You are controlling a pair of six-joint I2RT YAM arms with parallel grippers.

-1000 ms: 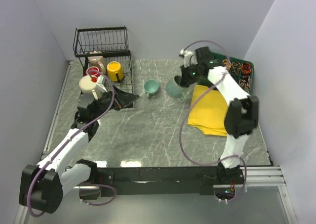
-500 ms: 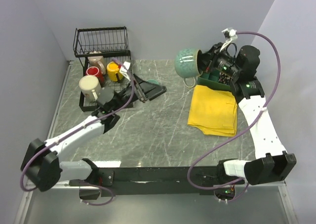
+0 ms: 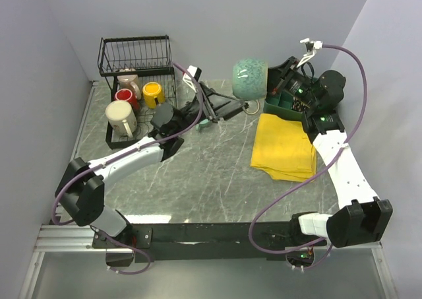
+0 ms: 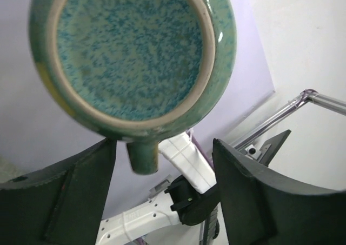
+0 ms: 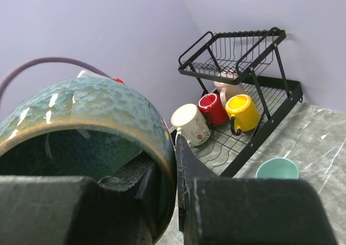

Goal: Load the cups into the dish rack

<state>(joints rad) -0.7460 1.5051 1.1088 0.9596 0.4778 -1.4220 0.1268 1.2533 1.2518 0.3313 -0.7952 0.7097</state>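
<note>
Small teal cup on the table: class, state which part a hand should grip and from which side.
Probably best to pinch the wall of the cup at its rim, coming from above. It stands upright with its mouth open upward, and no handle shows in this view.

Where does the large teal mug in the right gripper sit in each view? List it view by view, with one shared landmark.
Top external: large teal mug, upper centre-right, held aloft by the right gripper.
Left wrist: upper left, underside facing the camera.
Right wrist: lower left, rim pinched between the fingers.
Landmark: dish rack, upper left from above, upper right in the right wrist; absent from the left wrist.
</note>
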